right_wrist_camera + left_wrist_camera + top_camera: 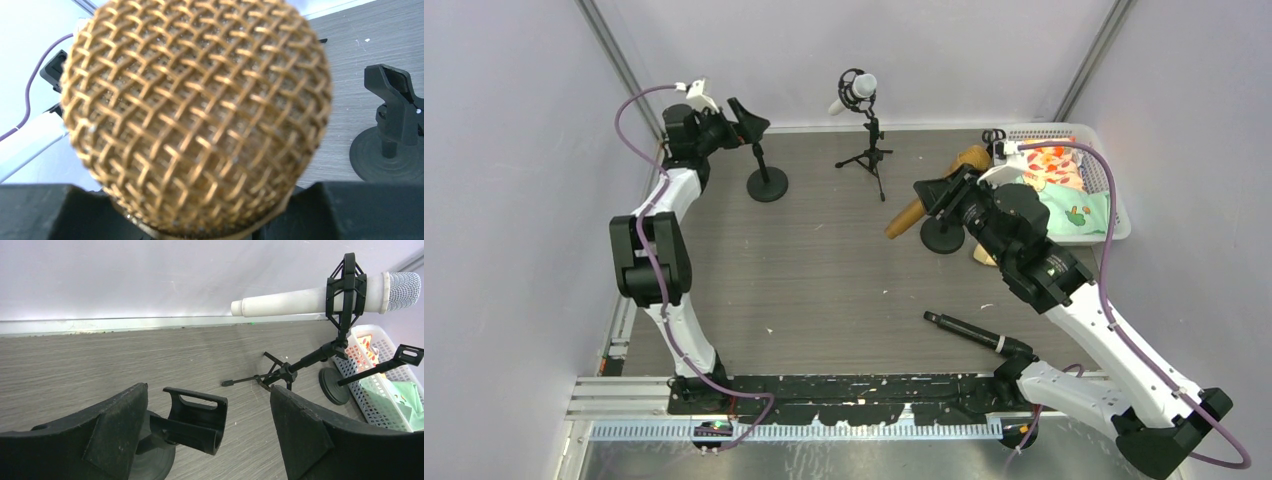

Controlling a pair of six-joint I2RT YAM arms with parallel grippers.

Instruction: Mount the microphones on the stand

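A white microphone (854, 92) (310, 297) sits in the shock mount of a tripod stand (871, 155) (290, 372) at the back. My left gripper (736, 120) (210, 400) is open around the empty black clip (196, 419) of a round-base stand (767, 186), not touching it. My right gripper (936, 192) (210, 222) is shut on a gold microphone (907, 217), whose mesh head (195, 115) fills its wrist view. It hovers by a second round-base stand (942, 238). A black microphone (964, 330) lies on the table near the front.
A white basket (1114, 215) (387, 342) with colourful items stands at the back right. A cream object (984, 256) peeks out from under my right arm. A black stand with an empty clip (395, 102) shows at the right of the right wrist view.
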